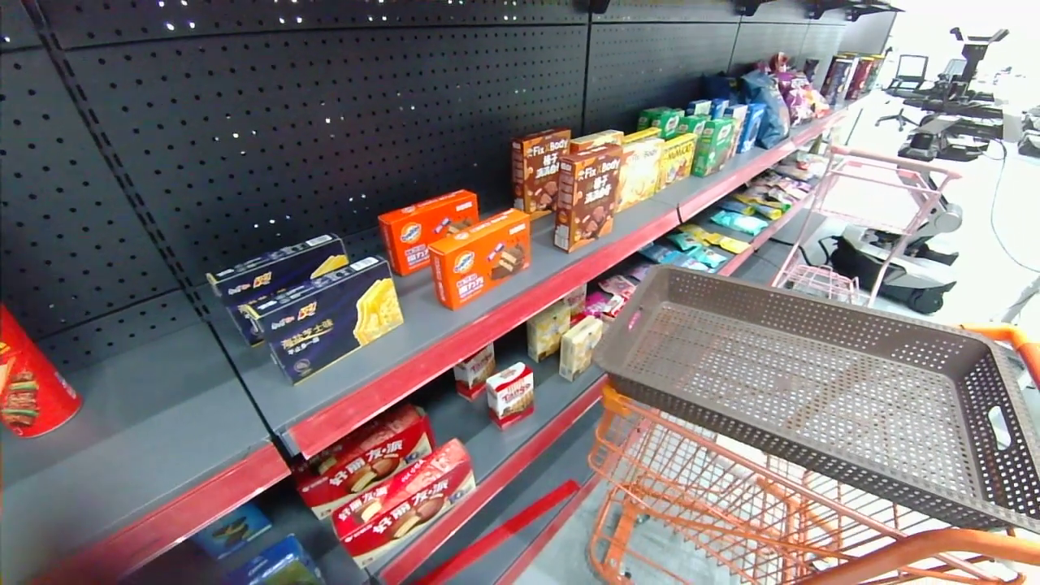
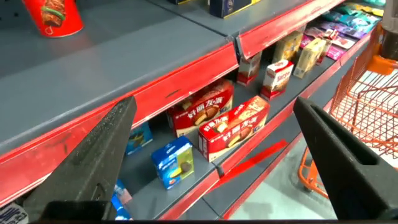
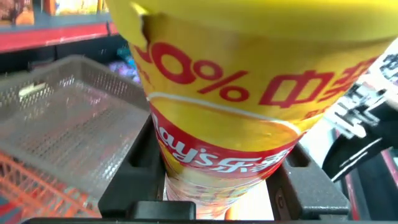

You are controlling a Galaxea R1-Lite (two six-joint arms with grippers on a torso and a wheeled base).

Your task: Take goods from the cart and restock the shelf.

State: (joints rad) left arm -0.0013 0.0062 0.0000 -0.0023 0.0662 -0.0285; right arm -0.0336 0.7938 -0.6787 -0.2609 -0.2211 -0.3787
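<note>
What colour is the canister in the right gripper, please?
Canister: yellow, red lettering; right wrist view.

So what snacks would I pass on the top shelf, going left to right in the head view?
red canister → dark blue boxes → orange boxes → brown boxes → yellow boxes → green boxes

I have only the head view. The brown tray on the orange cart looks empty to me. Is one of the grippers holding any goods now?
Observer: Yes. The right gripper is shut on a yellow chips can, next to the tray.
Operator: Thank you. And the left gripper, is it free?
Observer: It is open, with nothing between its fingers. It hangs in front of the lower shelf, facing the red pie boxes.
</note>
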